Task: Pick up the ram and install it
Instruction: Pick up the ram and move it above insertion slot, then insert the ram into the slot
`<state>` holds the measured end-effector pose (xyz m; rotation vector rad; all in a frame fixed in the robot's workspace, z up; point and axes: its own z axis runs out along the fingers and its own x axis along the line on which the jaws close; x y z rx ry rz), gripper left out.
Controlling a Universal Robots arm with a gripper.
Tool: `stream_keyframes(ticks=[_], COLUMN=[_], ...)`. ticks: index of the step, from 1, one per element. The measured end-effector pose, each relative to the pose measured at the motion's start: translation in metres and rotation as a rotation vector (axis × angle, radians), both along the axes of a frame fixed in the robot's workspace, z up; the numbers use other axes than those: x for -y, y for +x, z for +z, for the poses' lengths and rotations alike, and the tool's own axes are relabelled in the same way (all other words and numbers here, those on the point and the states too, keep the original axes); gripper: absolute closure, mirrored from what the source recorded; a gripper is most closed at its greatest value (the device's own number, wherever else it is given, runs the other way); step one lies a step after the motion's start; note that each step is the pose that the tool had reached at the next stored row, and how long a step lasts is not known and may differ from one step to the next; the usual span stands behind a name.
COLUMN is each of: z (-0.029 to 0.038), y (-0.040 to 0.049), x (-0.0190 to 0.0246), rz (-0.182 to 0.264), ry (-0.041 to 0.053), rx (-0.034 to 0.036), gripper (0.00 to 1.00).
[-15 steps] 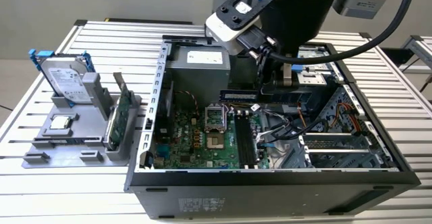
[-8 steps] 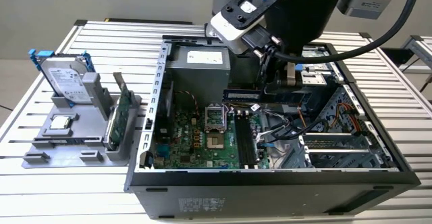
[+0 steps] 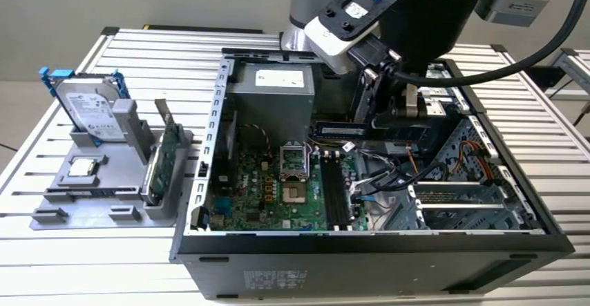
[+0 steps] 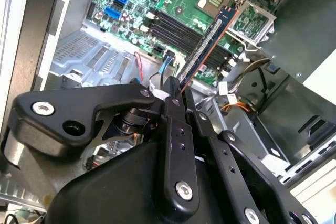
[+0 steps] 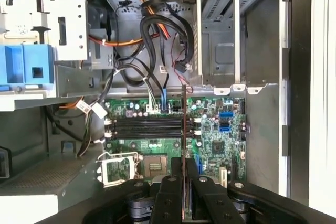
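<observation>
The case point(image 3: 220, 112) lies open on its side, and the board point(image 3: 276, 195) sits flat at its floor. My gripper point(image 4: 179, 94) hangs inside the case above the board, jaws pressed together on the ram point(image 4: 207, 43) near its middle. The rest of the stick juts free on both sides. It touches nothing, and in the second wrist view it runs at an angle to the slots, so it is not seated.

I judge the ram light and stiff along its length, but thin and brittle if bent flatwise. It is also easily twisted with so much of it overhanging my grip. Its faces carry chips, so a hold on the bare edges near an end suits it best. A push would have to go straight down its edge.

Room is uneven. The drive cage point(image 3: 461, 195) stands close on the exterior view's right. The cables point(image 5: 152, 72) sag just beside the slot ends, near enough to snag. The space over the socket point(image 5: 157, 166) side looks open.
</observation>
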<state>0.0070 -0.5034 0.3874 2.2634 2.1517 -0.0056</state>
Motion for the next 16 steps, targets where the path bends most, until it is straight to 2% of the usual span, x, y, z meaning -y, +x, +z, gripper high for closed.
stream_keyframes(ticks=[4, 16], z=[0.0, 0.0], y=[0.0056, 0.0059], x=[-0.0001, -0.0009], rz=[0.0, 0.0], ry=[-0.0002, -0.0002], rx=[-0.0001, -0.0001], gripper=[1.0, 1.0])
